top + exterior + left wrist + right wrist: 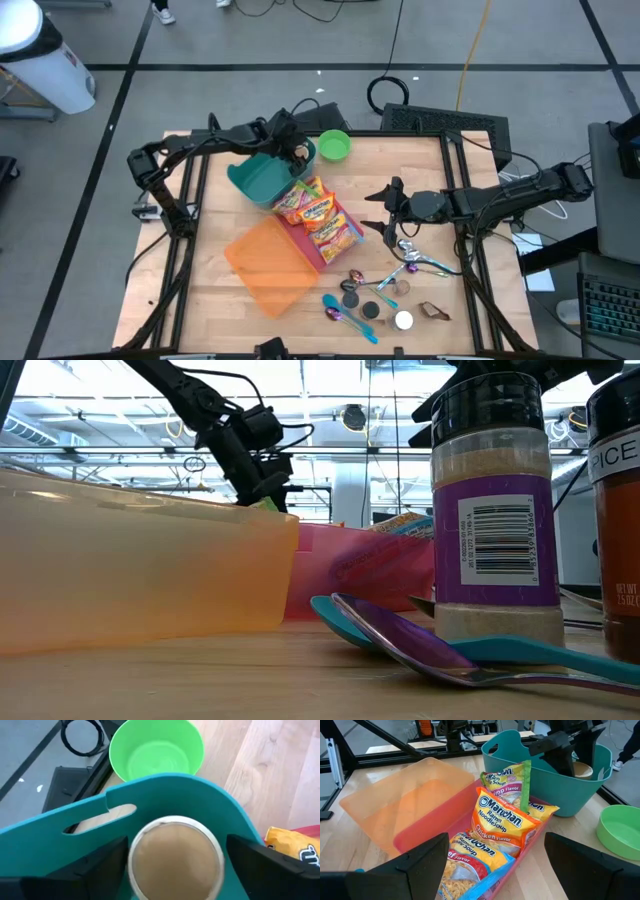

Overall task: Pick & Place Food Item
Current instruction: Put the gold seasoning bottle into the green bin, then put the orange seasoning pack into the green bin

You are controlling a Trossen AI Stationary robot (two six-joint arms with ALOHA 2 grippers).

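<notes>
A round container with a tan top [175,855] sits inside the teal handled basket [262,178] at the table's far left; it also shows in the right wrist view [583,770]. My left gripper [297,152] reaches down into the basket, open, one finger on either side of the container [175,870]. Several ramen packs [502,822] lie in a pink tray [415,840] at mid-table. My right gripper [380,212] hovers open and empty to the right of the packs.
A green bowl [334,145] stands just beyond the basket. An orange bin [268,265] lies near the front, next to the pink tray. Spoons [420,645], spice jars [495,510] and small lids [375,300] crowd the front right.
</notes>
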